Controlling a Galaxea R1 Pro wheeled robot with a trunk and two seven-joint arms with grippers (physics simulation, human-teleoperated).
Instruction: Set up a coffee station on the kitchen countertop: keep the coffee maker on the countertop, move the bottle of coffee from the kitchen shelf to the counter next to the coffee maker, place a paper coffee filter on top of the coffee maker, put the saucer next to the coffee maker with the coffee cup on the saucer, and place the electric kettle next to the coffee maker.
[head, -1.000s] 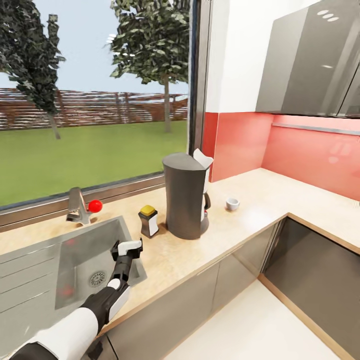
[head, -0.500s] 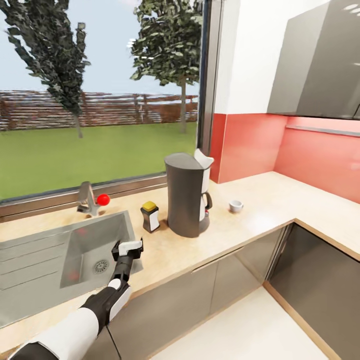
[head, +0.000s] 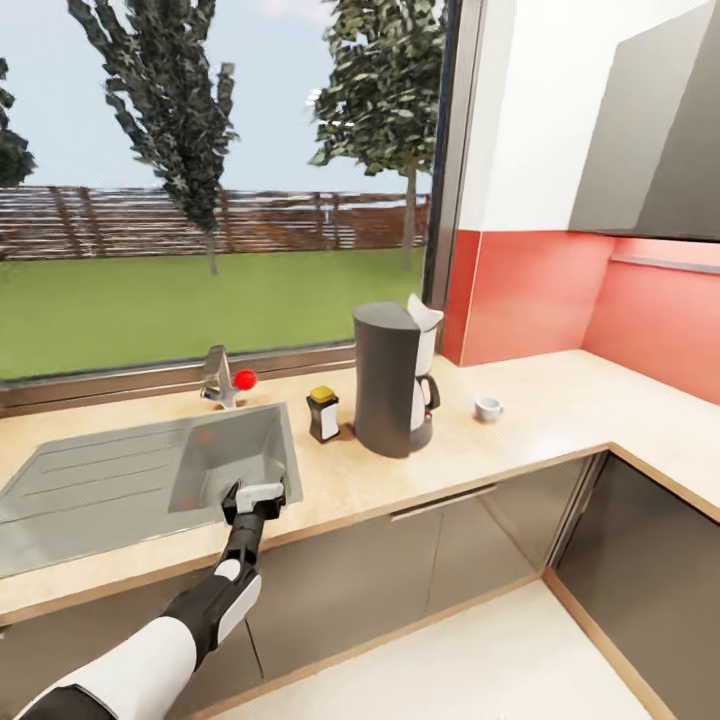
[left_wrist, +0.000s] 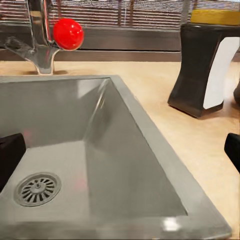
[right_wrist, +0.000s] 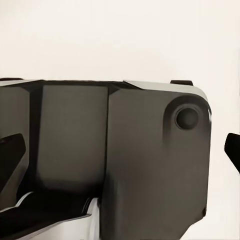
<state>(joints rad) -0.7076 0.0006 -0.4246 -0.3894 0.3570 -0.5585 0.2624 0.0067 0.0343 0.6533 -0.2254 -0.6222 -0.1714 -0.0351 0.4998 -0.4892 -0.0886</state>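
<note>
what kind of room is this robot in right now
A home kitchen, by the look of it. A steel sink with a faucet is set into a beige countertop under a garden window. A dark grey coffee maker stands on the counter, just left of a red backsplash.

sink (head: 120, 480): brushed matt metal | countertop (head: 540, 410): smooth speckled stone | backsplash (head: 530, 295): glossy red

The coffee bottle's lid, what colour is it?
Yellow. The bottle of coffee has a yellow lid, clearest in the left wrist view.
</note>
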